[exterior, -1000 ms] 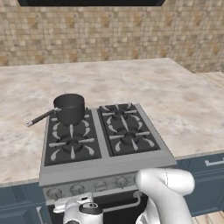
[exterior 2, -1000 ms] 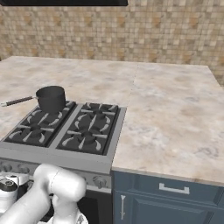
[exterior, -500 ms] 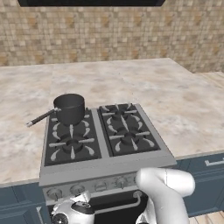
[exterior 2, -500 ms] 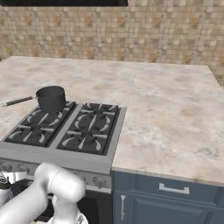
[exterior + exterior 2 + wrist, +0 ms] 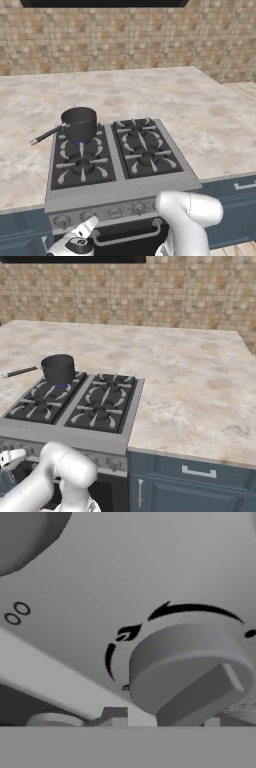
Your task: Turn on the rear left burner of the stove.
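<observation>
1. My hand is sitting lower and further left along the front panel of the stove (image 5: pixel 117 197) than it was a second ago; in the left base view my pincer (image 5: pixel 75 239) is now hanging at the panel's left end, just under the row of small knobs and left of the oven handle (image 5: pixel 127 236).
2. In the hand view one knob (image 5: pixel 187 672) is looming very close, its raised bar slanted and the curved black dial marks arcing around it. I am judging this to be one of the left-hand knobs, though I cannot tell for certain that it is the one wired to the rear left burner.
3. I cannot tell whether my pincer is spread or pressed together: the fingertips are barely peeking up at the bottom of the hand view, and the base views are showing only the hand's body.
4. The rear left burner (image 5: pixel 79 142) is lying at the cooktop's back-left corner, and a dark saucepan (image 5: pixel 78 124) is standing on it, handle pointing out over the counter (image 5: pixel 200 115) toward the left edge. A small bluish tint is showing under the pan's base; I am reading that as a possible flame, so the knob may already be turning, but it is too small to be sure.
5. The other three burners are looking unlit.
</observation>
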Available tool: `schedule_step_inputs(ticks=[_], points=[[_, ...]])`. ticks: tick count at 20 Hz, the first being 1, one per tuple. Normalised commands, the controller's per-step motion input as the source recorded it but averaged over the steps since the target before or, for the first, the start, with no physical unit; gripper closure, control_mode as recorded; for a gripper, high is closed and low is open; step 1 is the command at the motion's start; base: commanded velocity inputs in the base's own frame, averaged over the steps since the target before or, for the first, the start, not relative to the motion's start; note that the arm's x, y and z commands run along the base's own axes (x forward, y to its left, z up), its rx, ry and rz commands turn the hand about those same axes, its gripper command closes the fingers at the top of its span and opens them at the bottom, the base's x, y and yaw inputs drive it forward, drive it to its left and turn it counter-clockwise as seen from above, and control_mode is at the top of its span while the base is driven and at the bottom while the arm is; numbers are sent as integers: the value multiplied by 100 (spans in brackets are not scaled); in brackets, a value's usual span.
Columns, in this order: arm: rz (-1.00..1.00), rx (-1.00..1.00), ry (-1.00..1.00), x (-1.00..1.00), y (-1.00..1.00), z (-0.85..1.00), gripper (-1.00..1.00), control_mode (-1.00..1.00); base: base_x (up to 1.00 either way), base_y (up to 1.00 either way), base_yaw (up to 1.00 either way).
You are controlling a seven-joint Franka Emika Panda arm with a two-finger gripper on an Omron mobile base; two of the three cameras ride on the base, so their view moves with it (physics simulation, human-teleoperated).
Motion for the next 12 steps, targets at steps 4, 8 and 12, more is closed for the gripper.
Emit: schedule_step_inputs(ticks=[4, 8, 12], points=[[35, -50, 0, 25, -38, 0, 100, -100, 0, 0, 0], [36, -43, 0, 4, -52, 0, 100, -100, 0, 0, 0], [38, -27, 0, 0, -51, 0, 100, -100, 0, 0, 0]])
